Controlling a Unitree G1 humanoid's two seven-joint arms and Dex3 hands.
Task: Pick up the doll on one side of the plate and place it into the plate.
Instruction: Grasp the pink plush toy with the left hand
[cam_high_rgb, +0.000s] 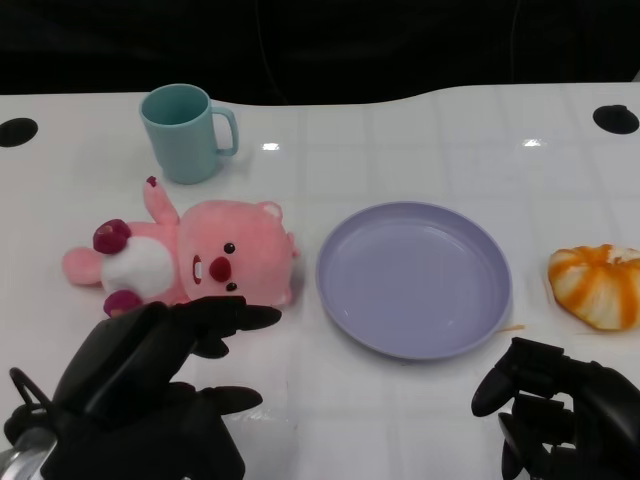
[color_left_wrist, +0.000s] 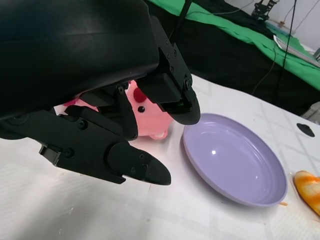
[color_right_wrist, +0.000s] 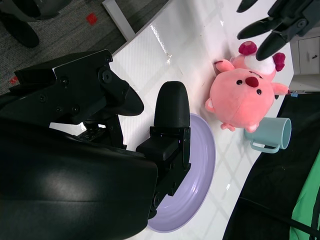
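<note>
Doll: the pink doll (cam_high_rgb: 190, 262) lies on its back on the bench (cam_high_rgb: 400, 400), straight ahead of my left robot hand (cam_high_rgb: 150, 385) and just past its fingertips, not touched.
Long axis: it runs crosswise to my reach, the head toward the plate (cam_high_rgb: 414, 277) and the feet pointing away from it, outward to my left.
Plate: it sits inward of my left robot hand, on the far side of the doll's head, near the doll but apart from it; nothing lies in it.
Nearer hand: my left by a wide margin; my right robot hand (cam_high_rgb: 560, 405) is on the other side of the plate, well apart from the doll.
Left robot hand: released, fingers spread, holding nothing.
Right robot hand: fingers curled in, grasping nothing.
Next move, as I judge it: reach forward and down over the doll's body, close across its short width, then carry it inward to the plate.
Other things: a teal mug (cam_high_rgb: 186, 132) stands beyond the doll; an orange-and-white object (cam_high_rgb: 596, 283) lies ahead of my right robot hand.
</note>
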